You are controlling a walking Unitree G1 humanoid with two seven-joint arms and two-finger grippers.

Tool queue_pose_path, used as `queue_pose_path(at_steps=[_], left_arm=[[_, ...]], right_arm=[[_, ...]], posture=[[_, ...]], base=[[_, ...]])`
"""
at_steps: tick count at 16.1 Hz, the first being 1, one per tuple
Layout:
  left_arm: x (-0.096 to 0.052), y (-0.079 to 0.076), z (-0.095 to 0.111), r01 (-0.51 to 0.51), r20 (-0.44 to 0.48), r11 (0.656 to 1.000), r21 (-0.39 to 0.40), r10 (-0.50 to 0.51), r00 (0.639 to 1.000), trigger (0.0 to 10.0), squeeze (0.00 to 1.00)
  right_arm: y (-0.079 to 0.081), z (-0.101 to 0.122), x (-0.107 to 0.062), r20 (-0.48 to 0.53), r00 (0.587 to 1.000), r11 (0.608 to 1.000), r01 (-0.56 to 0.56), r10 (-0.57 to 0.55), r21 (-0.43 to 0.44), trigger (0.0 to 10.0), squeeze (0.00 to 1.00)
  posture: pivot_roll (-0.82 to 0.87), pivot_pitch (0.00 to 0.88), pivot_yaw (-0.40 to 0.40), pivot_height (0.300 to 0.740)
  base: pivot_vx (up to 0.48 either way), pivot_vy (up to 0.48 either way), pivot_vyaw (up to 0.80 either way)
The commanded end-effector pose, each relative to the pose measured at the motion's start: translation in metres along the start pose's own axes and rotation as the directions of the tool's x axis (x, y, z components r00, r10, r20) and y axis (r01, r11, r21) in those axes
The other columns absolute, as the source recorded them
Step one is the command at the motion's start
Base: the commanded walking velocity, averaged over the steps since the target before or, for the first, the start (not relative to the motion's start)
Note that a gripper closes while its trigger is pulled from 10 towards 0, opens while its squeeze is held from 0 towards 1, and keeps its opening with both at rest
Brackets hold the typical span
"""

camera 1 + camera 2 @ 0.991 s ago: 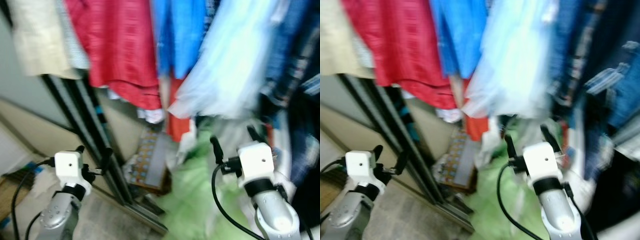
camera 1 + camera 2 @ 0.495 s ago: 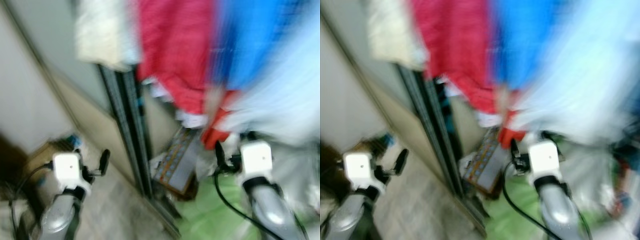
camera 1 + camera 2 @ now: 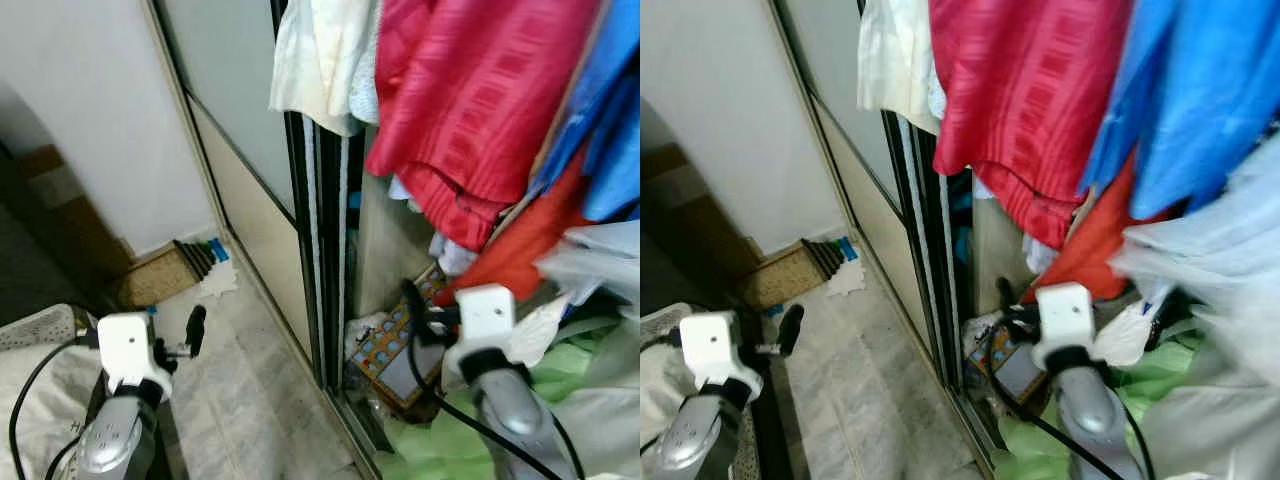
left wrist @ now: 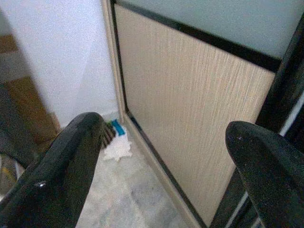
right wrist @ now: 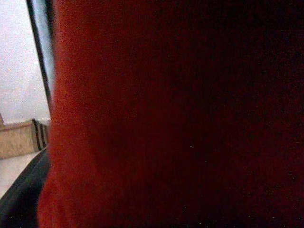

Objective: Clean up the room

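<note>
While I face an open sliding-door wardrobe [image 3: 320, 200], my left jaws [image 4: 166, 156] hang over the pale tiled floor [image 3: 240, 400] with both black fingers [image 4: 71, 161] wide apart and nothing between them, aimed at the beige wood-grain door panel [image 4: 190, 114]. My right jaws [image 3: 415, 310] reach low into the wardrobe, pressed against red cloth [image 5: 180, 114]; whether they are apart or together I cannot tell. Above hang a cream garment [image 3: 315, 60], a red satin garment [image 3: 470, 90] and a blue garment [image 3: 1200, 90]. On the wardrobe bottom lie a patterned flat box [image 3: 395, 350], green fabric [image 3: 440, 445] and a white plastic bag [image 3: 1130, 330]. A crumpled white scrap [image 3: 217, 283] lies on the floor beside a striped brown mat [image 3: 165, 275].
</note>
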State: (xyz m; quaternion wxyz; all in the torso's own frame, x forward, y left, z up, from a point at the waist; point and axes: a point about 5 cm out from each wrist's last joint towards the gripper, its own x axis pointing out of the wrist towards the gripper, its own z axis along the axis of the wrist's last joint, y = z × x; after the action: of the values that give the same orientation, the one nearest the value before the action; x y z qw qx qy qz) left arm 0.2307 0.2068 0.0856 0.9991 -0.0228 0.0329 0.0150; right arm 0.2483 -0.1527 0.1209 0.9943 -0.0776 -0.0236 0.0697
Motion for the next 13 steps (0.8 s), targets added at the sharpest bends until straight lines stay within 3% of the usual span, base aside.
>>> queue_pose_path(at_steps=[1, 3, 5, 7, 9, 13], left_arm=[[0.004, 0.001, 0.008, 0.005, 0.026, 1.0, 0.028, -0.005, 1.0, 10.0, 0.0], [0.021, 0.001, 0.011, 0.002, 0.063, 1.0, 0.025, -0.004, 0.998, 10.0, 0.0], [0.022, -0.006, 0.012, 0.016, 0.083, 1.0, 0.019, -0.018, 0.996, 10.0, 0.0], [0.018, -0.018, 0.0, -0.002, 0.074, 1.0, 0.015, 0.001, 0.997, 10.0, 0.0], [0.016, -0.02, 0.001, -0.013, 0.086, 1.0, 0.001, 0.013, 0.996, 10.0, 0.0], [0.014, -0.011, -0.003, -0.017, 0.062, 1.0, -0.002, 0.017, 0.998, 10.0, 0.0]], right_arm=[[0.0, 0.003, 0.004, 0.021, 1.0, 1.0, -0.006, 0.006, 0.003, 10.0, 0.0], [0.003, 0.002, 0.014, 0.025, 0.999, 0.998, -0.046, 0.047, -0.045, 10.0, 0.0], [0.006, 0.008, 0.017, 0.031, 0.995, 0.994, -0.095, 0.097, -0.059, 10.0, 0.0], [0.009, 0.004, 0.021, 0.018, 0.986, 0.984, -0.166, 0.168, -0.069, 10.0, 0.0], [0.009, 0.007, 0.032, 0.041, 0.986, 0.986, -0.158, 0.16, -0.049, 10.0, 0.0], [0.022, 0.004, 0.035, 0.055, 0.987, 0.989, -0.15, 0.151, -0.014, 10.0, 0.0]], posture=[[0.06, 0.006, 0.06, 0.74], [0.02, 0.002, 0.0, 0.74], [0.0, 0.01, -0.029, 0.74], [0.01, 0.0, -0.059, 0.74], [0.03, 0.0, -0.051, 0.74], [0.04, 0.0, 0.002, 0.74]], base=[[0.0, 0.0, 0.0], [0.0, 0.0, 0.0], [0.0, 0.0, 0.0], [0.0, 0.0, 0.0], [0.0, 0.0, 0.0], [0.0, 0.0, 0.0]])
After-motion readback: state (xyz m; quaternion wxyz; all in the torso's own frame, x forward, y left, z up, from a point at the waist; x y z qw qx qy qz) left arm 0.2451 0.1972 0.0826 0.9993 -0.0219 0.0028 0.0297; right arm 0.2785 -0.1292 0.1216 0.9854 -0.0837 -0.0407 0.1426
